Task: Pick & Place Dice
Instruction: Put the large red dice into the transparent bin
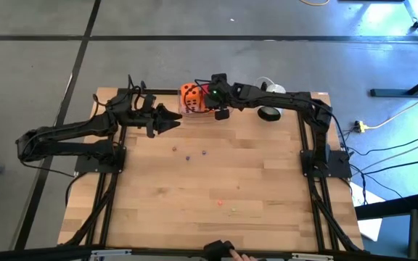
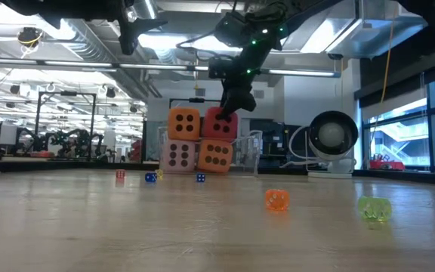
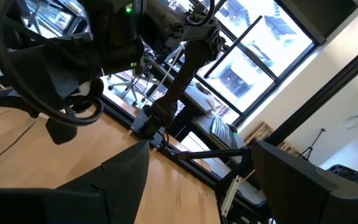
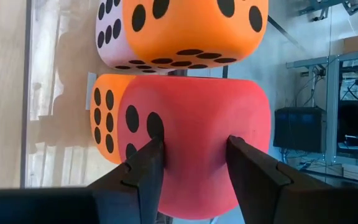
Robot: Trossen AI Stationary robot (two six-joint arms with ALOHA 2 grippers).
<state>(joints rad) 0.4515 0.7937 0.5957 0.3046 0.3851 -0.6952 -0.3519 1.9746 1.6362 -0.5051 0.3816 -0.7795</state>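
Four dice stand two on two inside a clear box [image 2: 249, 155] at the table's far edge. An orange die [image 2: 183, 124] sits on the pale pink die [image 2: 178, 155], and the red die [image 2: 219, 125] sits on the other orange die [image 2: 216, 155]. My right gripper [image 4: 194, 162] reaches down from above and is shut on the red die [image 4: 197, 118]; it also shows in the high view [image 1: 212, 101]. My left gripper [image 1: 173, 121] hovers open and empty just left of the box, its fingers apart in the left wrist view [image 3: 197, 180]. My right gripper pinches the red die's top part [image 4: 194, 146] between its two fingers [image 4: 145, 171], which dent the soft surface. The fingers come from above, pointing down. The die is upright, and its underside rests on the lower orange die [image 4: 104, 121].
Several tiny coloured dice lie on the wood, among them a blue one [image 2: 150, 177], an orange one [image 2: 276, 199] and a green one [image 2: 374, 208]. A round black-rimmed device [image 2: 332, 138] stands right of the box. A person's hand [image 1: 234, 254] shows at the near edge.
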